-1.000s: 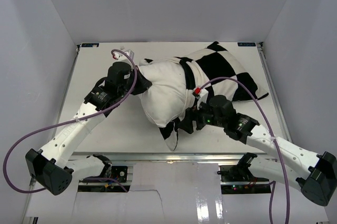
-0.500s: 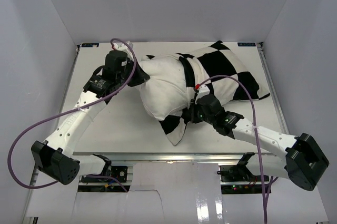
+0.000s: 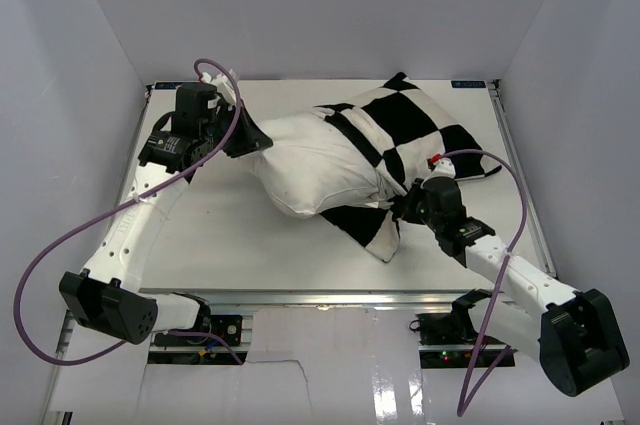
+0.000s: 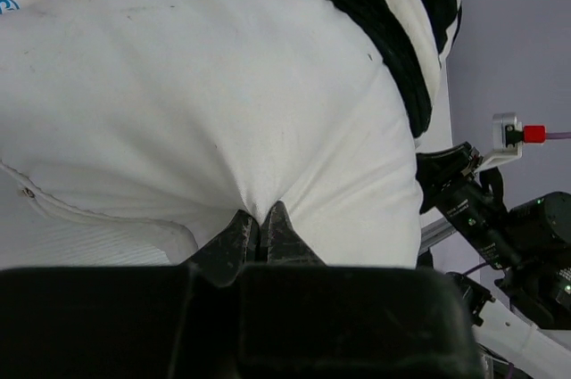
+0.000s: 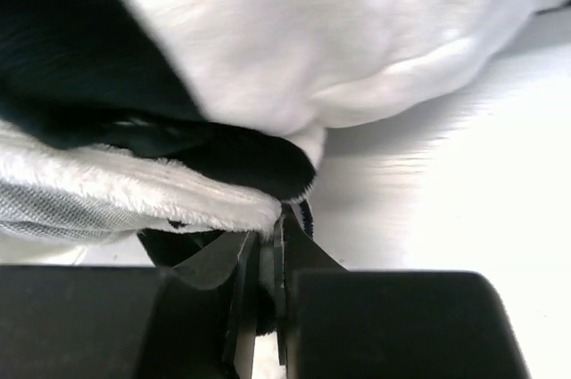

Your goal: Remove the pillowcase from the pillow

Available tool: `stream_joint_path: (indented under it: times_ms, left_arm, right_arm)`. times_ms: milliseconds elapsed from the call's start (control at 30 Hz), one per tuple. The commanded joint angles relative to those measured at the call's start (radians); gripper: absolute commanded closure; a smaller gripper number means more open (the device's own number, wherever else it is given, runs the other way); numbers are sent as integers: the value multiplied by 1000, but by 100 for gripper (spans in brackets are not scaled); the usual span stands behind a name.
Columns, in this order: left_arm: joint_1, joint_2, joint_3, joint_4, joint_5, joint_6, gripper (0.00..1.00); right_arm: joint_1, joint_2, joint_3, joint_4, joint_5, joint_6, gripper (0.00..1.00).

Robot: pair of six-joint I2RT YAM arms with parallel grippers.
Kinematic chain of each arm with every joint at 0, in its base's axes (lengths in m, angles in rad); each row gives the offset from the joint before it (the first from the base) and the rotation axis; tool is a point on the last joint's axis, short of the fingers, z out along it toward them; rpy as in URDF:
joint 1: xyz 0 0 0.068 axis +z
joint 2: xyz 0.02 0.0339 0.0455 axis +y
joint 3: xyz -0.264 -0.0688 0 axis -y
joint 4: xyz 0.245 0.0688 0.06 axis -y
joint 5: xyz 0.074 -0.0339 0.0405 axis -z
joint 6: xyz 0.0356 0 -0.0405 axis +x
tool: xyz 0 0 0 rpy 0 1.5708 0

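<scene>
The off-white pillow [image 3: 305,160] lies across the middle of the table, its left half bare. The black-and-white checked pillowcase [image 3: 420,130] still covers its right half, and a loose flap of it [image 3: 372,228] hangs toward the near edge. My left gripper [image 3: 252,138] is shut on a pinch of the pillow's white fabric [image 4: 259,210] at its left end. At the lower right, my right gripper [image 3: 402,210] is shut on the pillowcase's fuzzy edge [image 5: 268,214], with fabric pinched between the jaws.
White table top [image 3: 215,235] with walls on three sides. A metal rail [image 3: 330,297] runs along the near edge. Purple cables loop off both arms. The right arm's forearm [image 3: 510,270] lies low at the near right.
The right gripper closed on the pillowcase edge and pulled right, dragging the cover down the pillow. The left gripper drew the pillow's end up and to the left.
</scene>
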Motion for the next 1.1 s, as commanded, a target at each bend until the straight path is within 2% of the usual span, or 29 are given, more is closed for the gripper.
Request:
stream_joint_path:
  times_ms: [0,33,133,167,267,300,433,500,633,800,900,1067]
  left_arm:
    - [47,-64,42,66,24,54,100]
    - [47,-65,21,69,47,62,100]
    - [47,-108,-71,147,158,48,100]
    - [47,-127,-141,169,168,40,100]
    - [47,-185,-220,220,167,28,100]
    - [47,-205,-264,238,172,27,100]
    - [40,-263,-389,296,192,5,100]
    - [33,-291,-440,338,196,-15,100]
    - [16,-360,-555,381,210,-38,100]
    - [7,-430,-596,382,205,-38,100]
    - [2,-463,-619,390,215,-55,100]
    - [2,-501,-624,373,192,-44,100]
  right_arm:
    - [-85,-1,-5,-60,81,-17,92]
    - [-86,-1,12,-72,77,-40,92]
    - [-86,-24,116,-194,3,-84,78]
    - [-84,-40,141,-224,-21,-110,62]
    - [-67,-157,244,-320,-87,-153,40]
    - [-64,-175,268,-328,-112,-169,37]
    - [-49,-120,431,-275,-326,-275,34]
    - [-29,10,562,-272,-373,-339,32]
    - [48,247,819,-302,-385,-420,27]
    - [143,538,1120,-350,-374,-476,19]
    - [183,664,1181,-390,-353,-488,20]
    - [212,803,1199,-348,-313,-497,22]
